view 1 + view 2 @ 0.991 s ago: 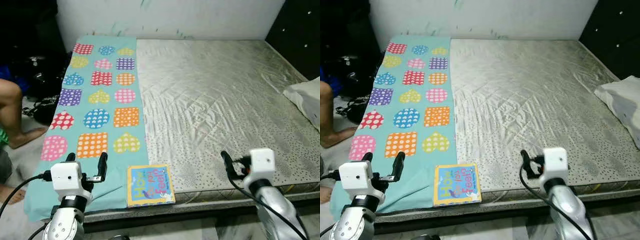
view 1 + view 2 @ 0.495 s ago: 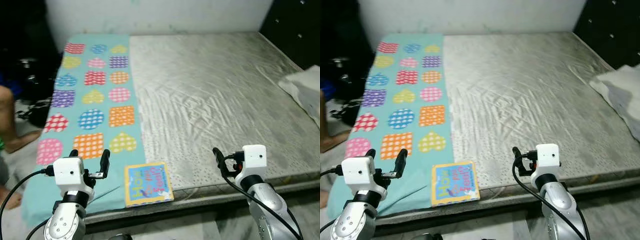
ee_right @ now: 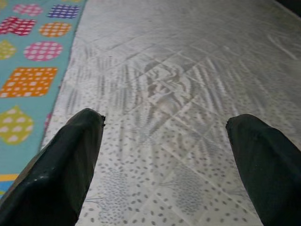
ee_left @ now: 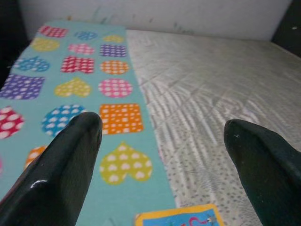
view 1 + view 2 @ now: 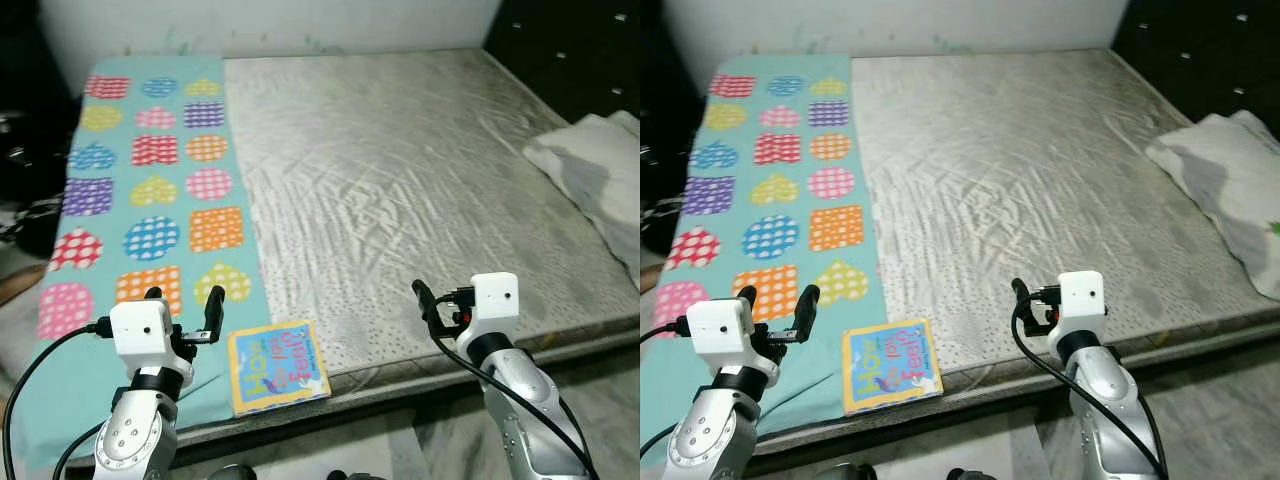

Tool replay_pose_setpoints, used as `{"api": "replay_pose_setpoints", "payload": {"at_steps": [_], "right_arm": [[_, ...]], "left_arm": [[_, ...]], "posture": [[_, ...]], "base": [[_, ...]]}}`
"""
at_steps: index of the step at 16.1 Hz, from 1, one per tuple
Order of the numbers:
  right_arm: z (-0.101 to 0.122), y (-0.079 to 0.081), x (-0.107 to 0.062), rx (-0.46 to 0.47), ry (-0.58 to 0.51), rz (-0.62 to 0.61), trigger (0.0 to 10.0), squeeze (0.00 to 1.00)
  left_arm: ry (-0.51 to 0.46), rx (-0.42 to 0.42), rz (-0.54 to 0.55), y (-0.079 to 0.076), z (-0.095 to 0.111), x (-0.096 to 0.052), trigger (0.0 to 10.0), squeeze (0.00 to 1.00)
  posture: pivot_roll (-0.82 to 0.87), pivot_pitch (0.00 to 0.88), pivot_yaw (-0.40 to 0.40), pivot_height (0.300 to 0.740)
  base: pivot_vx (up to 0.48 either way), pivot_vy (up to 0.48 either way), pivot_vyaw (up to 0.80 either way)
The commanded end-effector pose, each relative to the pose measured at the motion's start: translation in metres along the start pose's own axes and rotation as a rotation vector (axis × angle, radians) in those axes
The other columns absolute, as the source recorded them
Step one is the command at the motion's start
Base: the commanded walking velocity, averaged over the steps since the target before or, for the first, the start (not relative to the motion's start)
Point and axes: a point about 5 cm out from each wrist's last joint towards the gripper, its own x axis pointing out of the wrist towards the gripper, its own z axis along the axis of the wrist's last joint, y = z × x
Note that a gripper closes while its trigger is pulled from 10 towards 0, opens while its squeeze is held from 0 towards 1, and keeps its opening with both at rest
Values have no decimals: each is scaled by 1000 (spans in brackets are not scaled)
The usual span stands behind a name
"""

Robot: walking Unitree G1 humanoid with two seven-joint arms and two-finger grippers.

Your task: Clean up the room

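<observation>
While I hold at the bed's near edge, the head view shows the picture book overhanging it, right of my spread left gripper. Left wrist view: its corner just beneath the fingers. Right wrist view: spread right gripper over bare mattress. A clumsy nudge could tip it floorward.

I read one text: book cover at the bed's near edge, colourful letters "How do you feel?", sideways to me, partly unclear
</observation>
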Motion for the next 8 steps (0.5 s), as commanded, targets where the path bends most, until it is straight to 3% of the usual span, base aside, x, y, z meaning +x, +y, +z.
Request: {"api": "replay_pose_setpoints", "payload": {"at_steps": [1,4,8], "right_arm": [[-1,1,-1,3,1,-3,10000,0],[-1,4,-3,8,7,19,10000,0],[-2,6,-3,10,13,25,10000,0]], "left_arm": [[13,-1,1,0,0,-2,10000,0],[31,-12,23,2,-1,-2,10000,0],[33,-10,21,2,0,-2,10000,0]], "posture": [[32,159,-38,740],[23,190,-31,735],[22,199,-31,690]], "base": [[0,0,0],[0,0,0],[0,0,0]]}}
